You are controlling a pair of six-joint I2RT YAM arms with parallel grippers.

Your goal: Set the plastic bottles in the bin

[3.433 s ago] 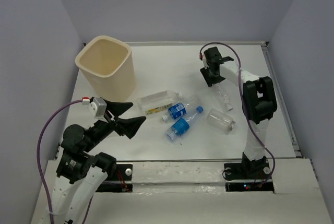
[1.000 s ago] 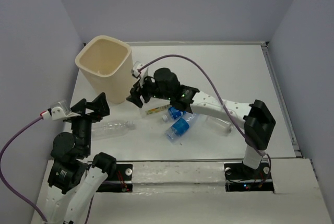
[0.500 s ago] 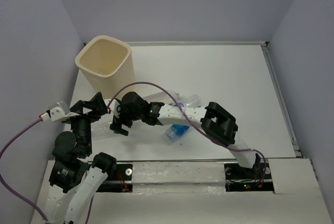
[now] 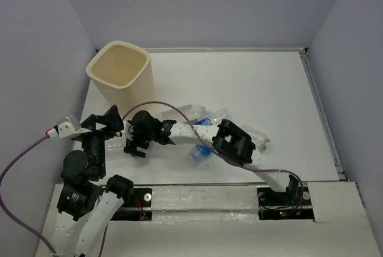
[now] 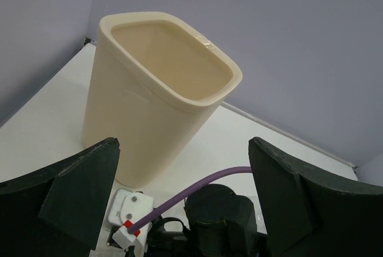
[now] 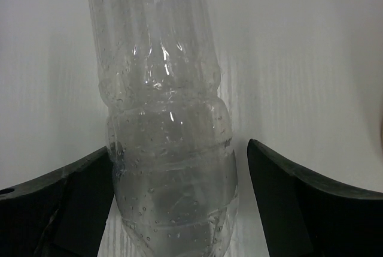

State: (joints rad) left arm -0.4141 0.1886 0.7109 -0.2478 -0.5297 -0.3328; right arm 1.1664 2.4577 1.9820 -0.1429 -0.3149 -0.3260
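Between the R gripper (image 6: 178,149) fingers lies a clear bottle (image 6: 161,59), flat on the tabletop (image 4: 251,83). Its ribbed body runs straight away from the wrist cam. The gripper is spread wide and not clamped: one finger (image 6: 66,203) sits right against the bottle's side, while the other (image 6: 311,209) stands off w/ a strip of bare tabletop btwn. From the top cam the R arm (image 4: 197,132) reaches far across to the L side, and the gripper points down at the near-L part of the tabletop, just in front of the bin (image 4: 122,86).

The L gripper (image 5: 182,143) hangs just beside it, fingers spread and holding nothing. It is aimed at the bin, which fills its wrist view. The R wrist and its purple cable (image 5: 197,188) show low in that view.

The bin stands upright at the far-L corner, mouth open. What is inside can't be made out.

Other bottles lie mid-tabletop, partly under the R arm. A blue bottle (image 4: 200,151) is on the near side of the arm, and another blue-labelled one (image 4: 205,123) is just behind the arm. A 2nd clear bottle (image 4: 257,137) lies further R, by the elbow. A clear shape (image 4: 190,109) peeks out behind the arm; can't tell which bottle it is.
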